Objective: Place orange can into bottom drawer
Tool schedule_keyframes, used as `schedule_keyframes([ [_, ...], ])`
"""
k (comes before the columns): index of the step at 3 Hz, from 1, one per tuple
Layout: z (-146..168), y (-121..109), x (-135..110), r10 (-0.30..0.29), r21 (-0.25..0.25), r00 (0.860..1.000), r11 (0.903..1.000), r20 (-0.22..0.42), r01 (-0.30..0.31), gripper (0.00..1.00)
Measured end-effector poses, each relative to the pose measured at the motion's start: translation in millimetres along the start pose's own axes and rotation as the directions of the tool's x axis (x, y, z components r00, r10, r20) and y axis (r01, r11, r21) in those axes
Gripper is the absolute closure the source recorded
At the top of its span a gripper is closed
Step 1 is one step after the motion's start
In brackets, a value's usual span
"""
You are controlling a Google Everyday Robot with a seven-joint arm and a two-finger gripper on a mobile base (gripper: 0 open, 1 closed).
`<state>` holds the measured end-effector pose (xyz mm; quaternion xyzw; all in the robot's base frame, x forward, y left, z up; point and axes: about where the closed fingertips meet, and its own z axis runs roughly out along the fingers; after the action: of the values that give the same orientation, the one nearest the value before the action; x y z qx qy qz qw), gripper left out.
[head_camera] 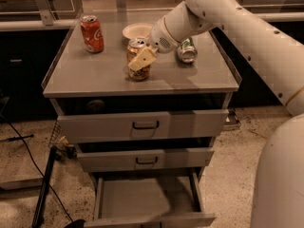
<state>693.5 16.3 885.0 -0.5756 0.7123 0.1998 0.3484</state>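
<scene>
The orange can (133,52) stands upright on the grey cabinet top (95,75), near its middle. My gripper (140,57) is at the can, reaching in from the right on the white arm (223,13), and its pale front part covers the can's right side. The can rests on the surface. The bottom drawer (142,198) is pulled open below, and its flat grey floor is bare.
A red can (91,33) stands at the back left of the top. A white bowl (137,31) sits behind the orange can, and a green can (187,51) lies on its side to the right. The two upper drawers (142,126) are closed. Cables and a dark stand (45,189) are on the floor at left.
</scene>
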Motion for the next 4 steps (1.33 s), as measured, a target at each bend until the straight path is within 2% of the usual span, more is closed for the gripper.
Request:
schedule_keyframes([
  [1, -0.2, 0.1, 0.0, 0.0, 0.0, 1.0, 1.0, 0.0, 0.0, 1.0],
  [2, -20.0, 6.3, -3.1, -0.014, 0.008, 1.0, 0.9999, -0.003, 0.014, 1.0],
  [3, -48.3, 24.9, -2.9, -0.021, 0.007, 1.0, 0.9998, -0.007, 0.021, 1.0],
  [4, -84.8, 66.8, 1.7, -0.013, 0.009, 1.0, 0.9999, -0.008, 0.013, 1.0],
])
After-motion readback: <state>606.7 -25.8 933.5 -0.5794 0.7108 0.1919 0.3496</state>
